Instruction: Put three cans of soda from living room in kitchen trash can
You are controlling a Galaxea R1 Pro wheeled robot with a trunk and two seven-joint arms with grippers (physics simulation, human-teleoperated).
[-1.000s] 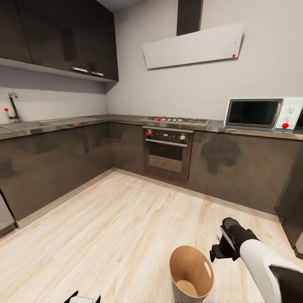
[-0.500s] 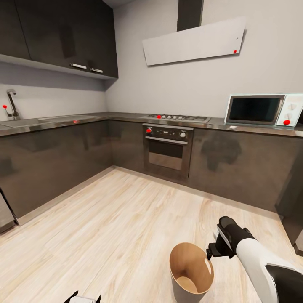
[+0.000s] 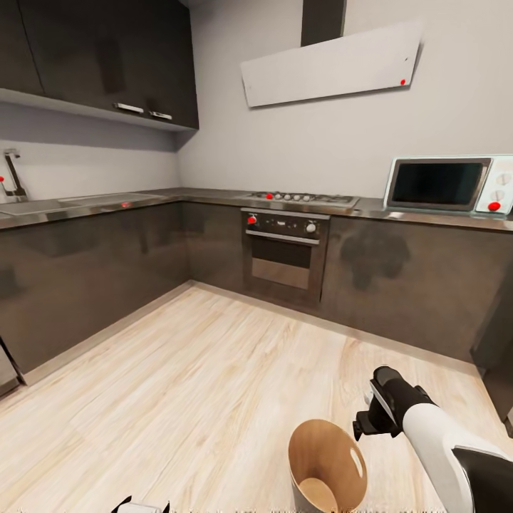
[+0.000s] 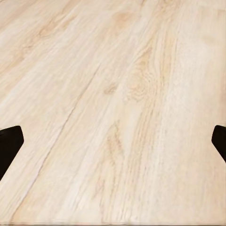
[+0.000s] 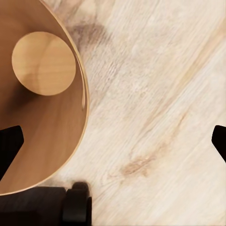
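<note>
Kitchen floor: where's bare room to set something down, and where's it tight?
Bare floor runs wide between the left cabinets, the oven and the bin. The worktop is free between hob and microwave. Tight spot: the right gripper hangs close beside the bin's rim.

The pale wood plank floor [image 3: 214, 370] carries the trash can [image 3: 326, 467], a round tapered bucket with a tan wood-coloured inside and a slot cut near its rim. It stands upright on the boards, well apart from the built-in oven [image 3: 283, 258] and out in front of it (slightly toward the microwave side). Seen from the right wrist, the bucket's round bottom [image 5: 43, 63] is bare, with plain planks [image 5: 155, 108] just beside its wall.
</note>
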